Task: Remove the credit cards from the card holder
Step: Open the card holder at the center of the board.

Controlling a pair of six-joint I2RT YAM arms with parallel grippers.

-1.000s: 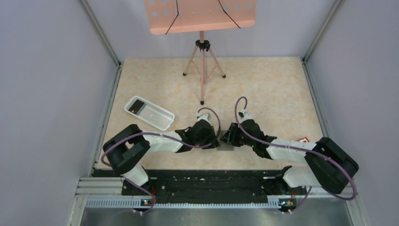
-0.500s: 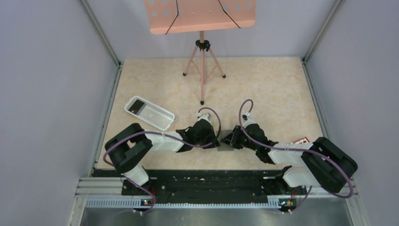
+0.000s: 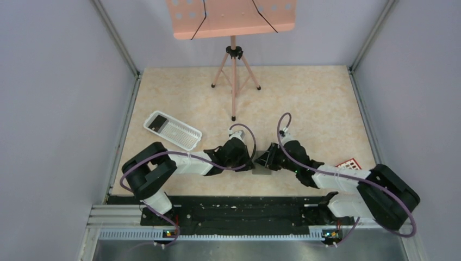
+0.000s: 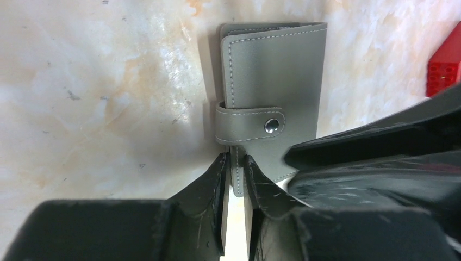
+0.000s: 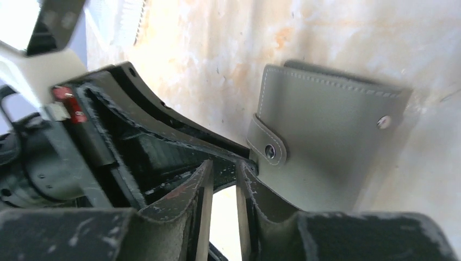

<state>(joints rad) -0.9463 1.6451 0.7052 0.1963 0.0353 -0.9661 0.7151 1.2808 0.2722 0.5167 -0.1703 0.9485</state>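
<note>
I am reaching in with both arms to the near middle of the marbled table point(image 3: 304, 98), where the card holder point(image 4: 272, 76) is lying flat and folded shut. Its strap point(image 4: 242, 126) is wrapping round one edge and sitting pressed down on its snap stud point(image 4: 271, 126). My left claw point(image 4: 235, 163) is pinching the holder: its two fingers are standing almost together, and the grey stitched edge just below the strap is running up between their tips. My right claw point(image 5: 224, 166) is coming at the same strap side from the opposite way, crowding right up against my left one. Its fingers are also drawn close, with only a thin slit showing. One fingertip is lying over the holder's rim under the strap, but I cannot tell whether anything is caught between them. One thick red object, printed with a grid of pale squares, is lying out on the table beside my right forearm, well apart from the holder. Off to my left a white ribbed tray point(image 3: 176, 132) is sitting at an angle with a dark flat rectangle point(image 3: 159, 123) resting in its far end, and a pink music stand point(image 3: 232, 16) is standing at the back.
</note>
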